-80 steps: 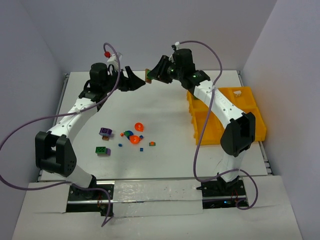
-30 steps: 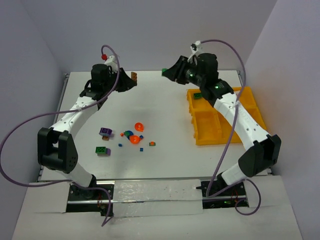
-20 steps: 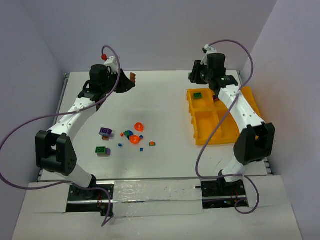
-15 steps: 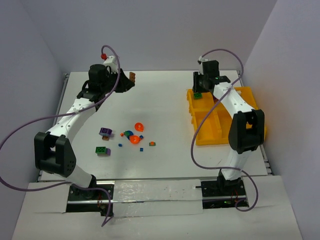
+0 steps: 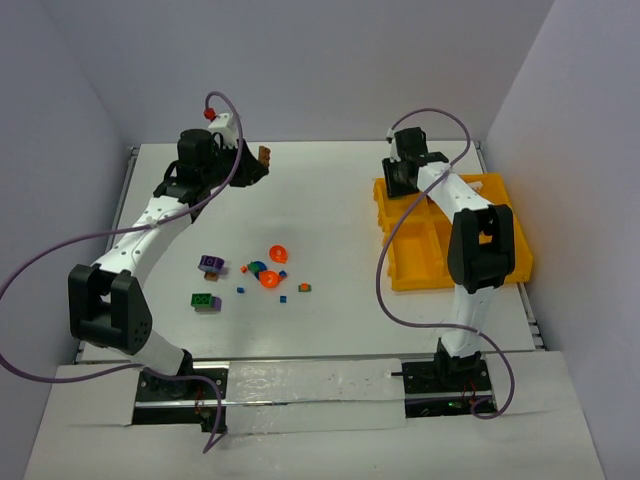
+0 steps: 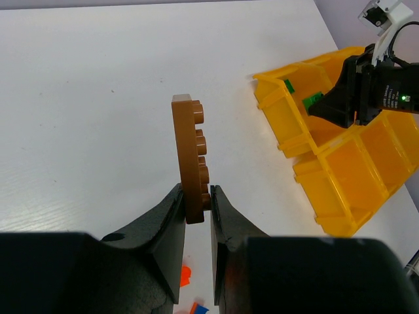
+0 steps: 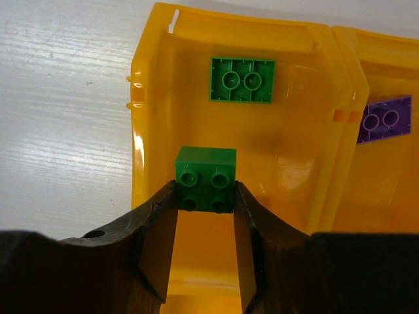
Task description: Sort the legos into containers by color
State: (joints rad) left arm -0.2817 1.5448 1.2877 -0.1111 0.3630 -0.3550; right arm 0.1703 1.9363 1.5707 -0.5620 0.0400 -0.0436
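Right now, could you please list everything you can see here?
tray: one, yellow-orange, table's right.
green brick: one, green, lying in a tray compartment.
held green brick: one, green, over that compartment.
purple brick: one, purple, neighbouring compartment.
brown plate: one, brown, held above table's far left.
loose pieces: about ten, purple, green, orange, blue, table's left-centre.
table: one, white.
cables: two, purple, along arms.
left jaws: black, shut on the brown plate.
right jaws: black, shut on the held green brick.
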